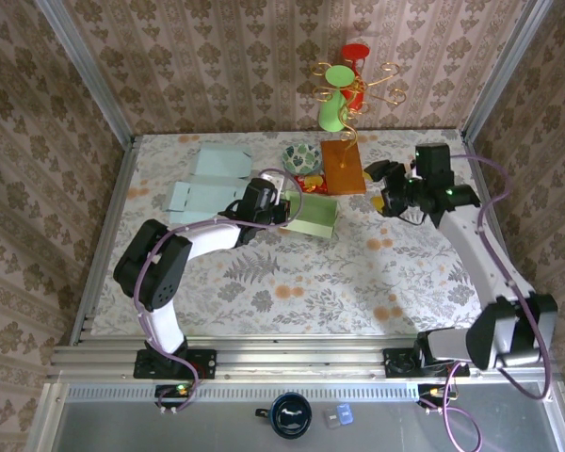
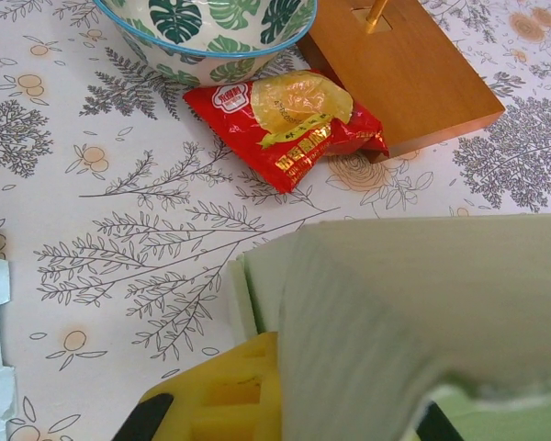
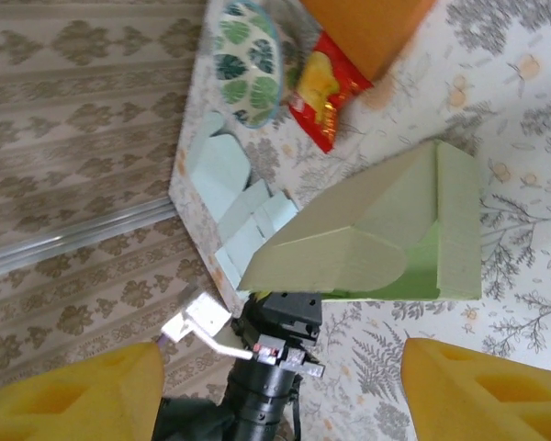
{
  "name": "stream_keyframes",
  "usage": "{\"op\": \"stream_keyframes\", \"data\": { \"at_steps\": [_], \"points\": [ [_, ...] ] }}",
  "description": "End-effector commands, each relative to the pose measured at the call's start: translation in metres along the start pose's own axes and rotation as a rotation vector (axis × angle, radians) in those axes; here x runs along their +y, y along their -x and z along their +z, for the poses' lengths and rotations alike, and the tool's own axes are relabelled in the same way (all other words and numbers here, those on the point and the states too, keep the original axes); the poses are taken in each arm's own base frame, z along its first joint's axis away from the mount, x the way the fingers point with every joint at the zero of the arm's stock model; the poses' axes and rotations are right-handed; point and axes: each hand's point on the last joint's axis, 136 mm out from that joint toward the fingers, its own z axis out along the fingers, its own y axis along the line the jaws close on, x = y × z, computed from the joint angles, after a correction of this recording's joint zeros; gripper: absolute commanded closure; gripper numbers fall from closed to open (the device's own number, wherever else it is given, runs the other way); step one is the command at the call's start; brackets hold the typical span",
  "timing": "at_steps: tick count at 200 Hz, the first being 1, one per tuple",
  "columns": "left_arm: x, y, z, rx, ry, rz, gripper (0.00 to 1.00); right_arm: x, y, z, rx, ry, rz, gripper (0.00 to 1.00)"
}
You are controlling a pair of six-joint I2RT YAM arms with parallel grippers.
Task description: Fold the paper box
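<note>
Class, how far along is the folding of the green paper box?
Done: the green paper box has one panel raised. In hand: the left gripper pinches one edge; the right gripper stands open, apart from it. Left: folding the rest and closing it.

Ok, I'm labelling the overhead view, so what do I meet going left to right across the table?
Pale blue flat cartons → green paper box → wooden stand base → right gripper.
</note>
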Motion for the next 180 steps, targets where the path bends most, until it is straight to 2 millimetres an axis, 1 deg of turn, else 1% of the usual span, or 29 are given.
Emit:
{"op": "stream_keyframes", "data": {
  "at_steps": [1,25,46,70,75,89,93,107,137,153,180],
  "points": [
    [0.002,-0.023,-0.005,0.072,0.015,0.003,1.0,0.002,-0.004,0.026,0.134,-0.01,0.094,0.31],
    [0.001,-0.026,-0.006,0.072,0.013,-0.005,1.0,-0.008,-0.003,0.054,0.215,-0.059,0.103,0.34],
    [0.001,-0.027,-0.008,0.071,0.01,-0.005,1.0,-0.017,0.001,0.07,0.236,-0.078,0.1,0.35],
    [0.001,-0.03,-0.008,0.076,0.009,-0.005,1.0,-0.02,-0.001,0.086,0.297,-0.085,0.081,0.35],
    [0.0,-0.031,-0.008,0.078,0.008,-0.005,1.0,-0.023,-0.002,0.089,0.31,-0.098,0.076,0.35],
    [0.0,-0.031,-0.008,0.079,0.007,-0.006,1.0,-0.028,-0.002,0.095,0.337,-0.116,0.06,0.35],
    [-0.001,-0.031,-0.008,0.08,0.007,-0.006,1.0,-0.034,-0.004,0.095,0.35,-0.139,0.071,0.35],
    [-0.002,-0.032,-0.008,0.081,0.002,-0.004,1.0,-0.04,-0.006,0.099,0.373,-0.159,0.067,0.35],
    [-0.005,-0.033,-0.008,0.084,-0.002,-0.002,1.0,-0.053,-0.016,0.107,0.421,-0.192,0.06,0.36],
    [-0.007,-0.035,-0.009,0.09,-0.005,-0.001,1.0,-0.057,-0.021,0.11,0.435,-0.2,0.052,0.38],
    [-0.009,-0.039,-0.012,0.096,-0.009,-0.012,0.95,-0.065,-0.025,0.109,0.442,-0.222,0.033,0.43]
  ]
}}
